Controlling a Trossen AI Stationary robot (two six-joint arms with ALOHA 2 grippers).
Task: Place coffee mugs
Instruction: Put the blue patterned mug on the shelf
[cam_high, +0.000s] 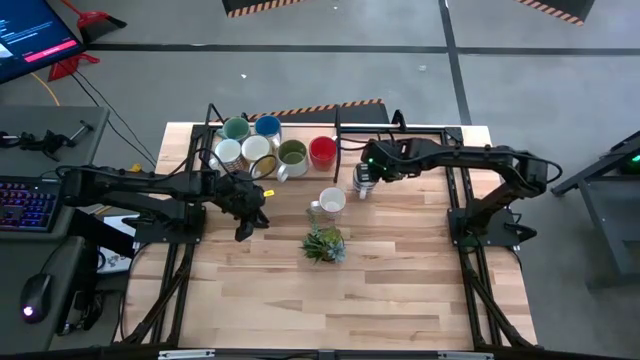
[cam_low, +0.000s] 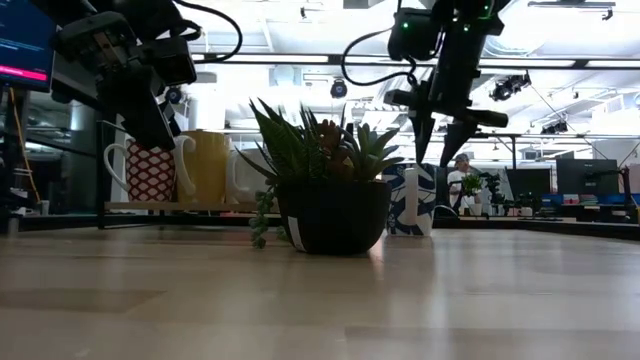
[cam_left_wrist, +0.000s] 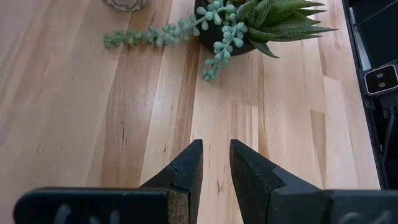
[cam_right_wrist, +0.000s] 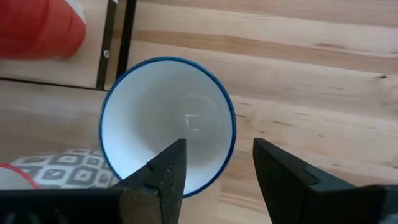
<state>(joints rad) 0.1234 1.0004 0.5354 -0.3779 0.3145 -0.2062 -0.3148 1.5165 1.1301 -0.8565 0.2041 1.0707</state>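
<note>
The left gripper (cam_high: 243, 232) hangs over bare wood left of the tabletop's middle, nothing in its hold; in its own wrist view the two dark fingers (cam_left_wrist: 186, 168) stand a narrow gap apart above the planks, with the small plant (cam_left_wrist: 249, 22) beyond them; behind it, along the far edge of the tabletop, a cluster of coffee mugs stands close together: a teal mug (cam_high: 235, 129) and a blue mug (cam_high: 268, 127) at the back, two white mugs (cam_high: 228, 153) (cam_high: 257, 150) in front of them, then an olive green mug (cam_high: 292, 155) and a red mug (cam_high: 322, 151) to their right; nearer the middle of the tabletop a white mug (cam_high: 331, 201) stands alone, with the plant (cam_high: 324, 244) in its dark pot just on the near side of it; right of the red mug, a blue-rimmed mug (cam_right_wrist: 168, 121) with a white inside stands upright, near the far edge, and the right gripper (cam_high: 363, 184) is directly over it; its jaws are parted, one finger (cam_right_wrist: 165, 171) over the opening and the other over the outside of the wall, both still above the rim; a patterned mug (cam_right_wrist: 62, 169) sits just beside the blue-rimmed one.
</note>
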